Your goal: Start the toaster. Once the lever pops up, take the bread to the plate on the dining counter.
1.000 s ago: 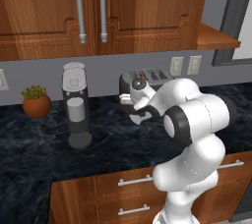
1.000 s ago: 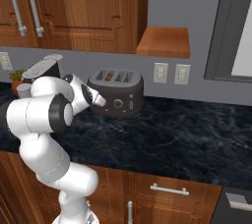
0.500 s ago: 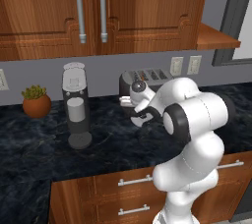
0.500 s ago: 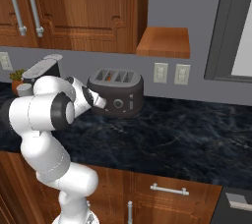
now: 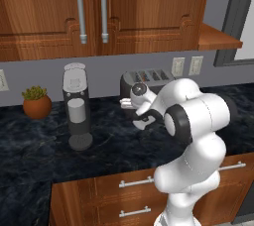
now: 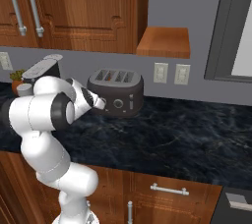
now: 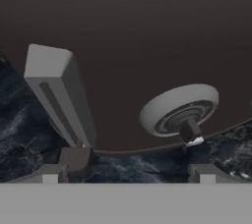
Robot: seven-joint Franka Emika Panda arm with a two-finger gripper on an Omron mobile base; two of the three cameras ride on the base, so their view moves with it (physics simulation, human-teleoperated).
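Note:
The dark grey toaster [image 6: 115, 93] with a silver slotted top stands at the back of the black counter, also seen behind my arm [image 5: 149, 77]. My gripper [image 6: 102, 103] [image 5: 130, 105] [image 7: 133, 169] is open, close in front of the toaster's face, holding nothing. In the hand view the lever [image 7: 58, 95], a grey tab with a slot, sits just above my left fingertip [image 7: 75, 161]. A round knob [image 7: 179, 110] sits above the right fingertip. I cannot make out the bread in the slots. The plate and the dining counter are out of view.
A tall silver-and-black coffee machine [image 5: 77, 106] stands left of the toaster, with a potted plant [image 5: 36, 102] further left. Wall outlets [image 6: 170, 73] and a wooden shelf [image 6: 165, 43] are behind and above. Bare marbled counter [image 6: 187, 139] stretches to the right.
The hand has edged a little left and lower along the toaster's front. The jaws stay wide apart. The toaster has not moved.

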